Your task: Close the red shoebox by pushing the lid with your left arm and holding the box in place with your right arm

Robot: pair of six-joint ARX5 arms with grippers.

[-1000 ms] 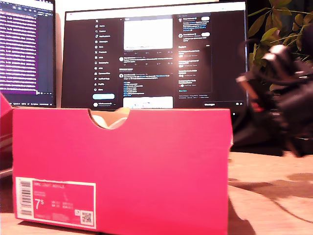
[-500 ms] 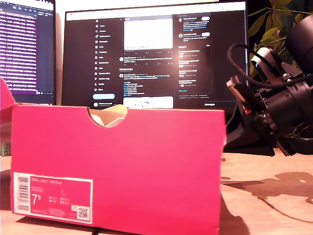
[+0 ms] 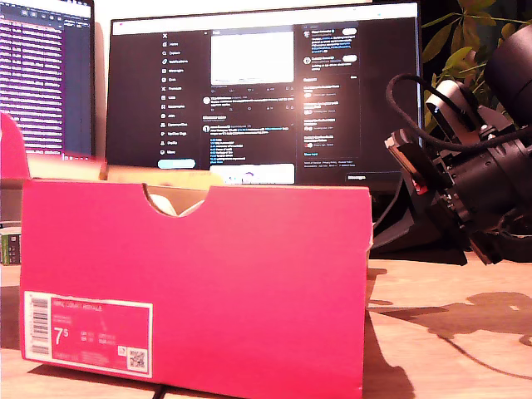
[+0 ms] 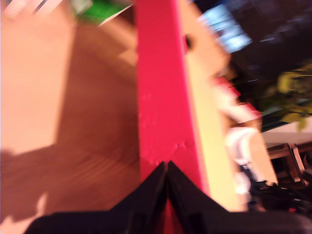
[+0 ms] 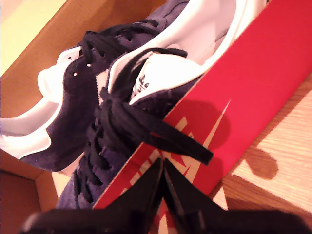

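While resting on worktop [image 3: 449, 332] before monitor [image 3: 266, 91], red shoebox [image 3: 199, 283] sitting open; first gripper [image 4: 167, 168] clenched against lid [image 4: 161, 97], second gripper [image 5: 162, 165] clenched beside shoes [image 5: 122, 97]; risking box sliding, laces snagging.

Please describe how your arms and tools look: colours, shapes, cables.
Both tools end in two black, tapering fingers meeting at a point. In the exterior view an arm is black and bulky, with a silver cylindrical part, a looping black cable and a small red detail.
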